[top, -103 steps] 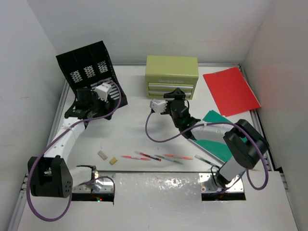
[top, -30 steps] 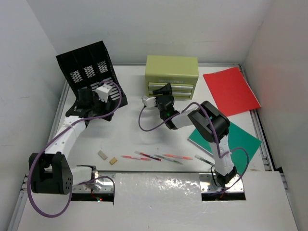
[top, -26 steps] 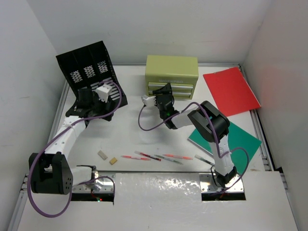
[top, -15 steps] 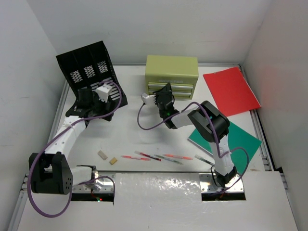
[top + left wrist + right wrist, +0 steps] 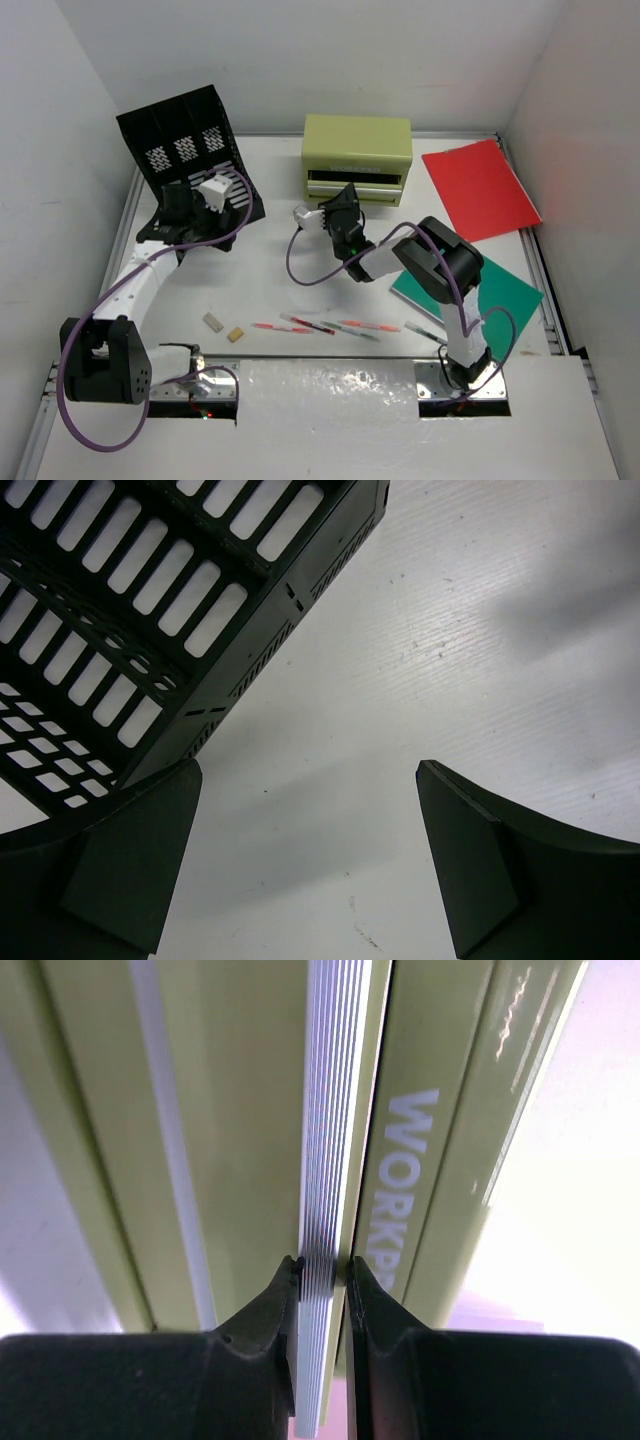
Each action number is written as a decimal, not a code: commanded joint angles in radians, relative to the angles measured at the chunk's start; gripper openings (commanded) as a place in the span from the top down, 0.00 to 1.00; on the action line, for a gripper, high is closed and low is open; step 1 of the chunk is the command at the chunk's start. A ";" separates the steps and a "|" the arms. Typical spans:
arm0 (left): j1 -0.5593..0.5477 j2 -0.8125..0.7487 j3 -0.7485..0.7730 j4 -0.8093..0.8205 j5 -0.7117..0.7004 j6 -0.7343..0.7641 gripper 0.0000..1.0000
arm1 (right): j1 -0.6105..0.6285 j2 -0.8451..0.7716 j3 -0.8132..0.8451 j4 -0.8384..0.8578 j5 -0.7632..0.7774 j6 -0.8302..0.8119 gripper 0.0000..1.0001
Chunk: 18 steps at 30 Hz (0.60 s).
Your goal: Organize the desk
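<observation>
The right gripper (image 5: 320, 1268) is pinching the ribbed silver handle (image 5: 326, 1110) of a drawer on the green chest (image 5: 357, 146), and from the top view there's a dark gap across the chest front. The left gripper (image 5: 307, 770) hovers spread wide over bare desk (image 5: 270, 275), right beside the black rack (image 5: 150, 590). Near the desk's front edge there's a row of pens (image 5: 325, 326) and two small blocks (image 5: 213, 321), plus a red folder (image 5: 480, 190) and a green folder (image 5: 500, 290) on the right.

drawer chest (image 5: 440, 1110) label reads "workp", rest hidden behind right gripper (image 5: 322, 1268). green folder (image 5: 508, 292), right edge, partly under right arm (image 5: 442, 262).
</observation>
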<state>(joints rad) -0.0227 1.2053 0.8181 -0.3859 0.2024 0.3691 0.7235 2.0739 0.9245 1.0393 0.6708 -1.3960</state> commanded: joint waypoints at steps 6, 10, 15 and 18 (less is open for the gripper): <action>0.003 -0.016 0.029 0.028 0.002 0.004 0.13 | 0.099 -0.121 -0.142 0.065 0.131 0.043 1.00; 0.003 -0.016 0.029 0.025 0.005 0.005 0.13 | 0.139 -0.152 -0.197 0.087 0.168 0.058 1.00; 0.003 -0.018 0.032 0.019 0.017 0.008 0.12 | 0.155 -0.163 -0.219 0.090 0.190 0.072 1.00; 0.003 -0.021 0.030 0.018 0.020 0.011 0.13 | 0.162 -0.185 -0.210 0.073 0.207 0.074 0.70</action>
<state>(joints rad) -0.0227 1.2053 0.8181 -0.3862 0.2047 0.3695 0.8703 1.9514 0.7097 1.0962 0.8074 -1.3460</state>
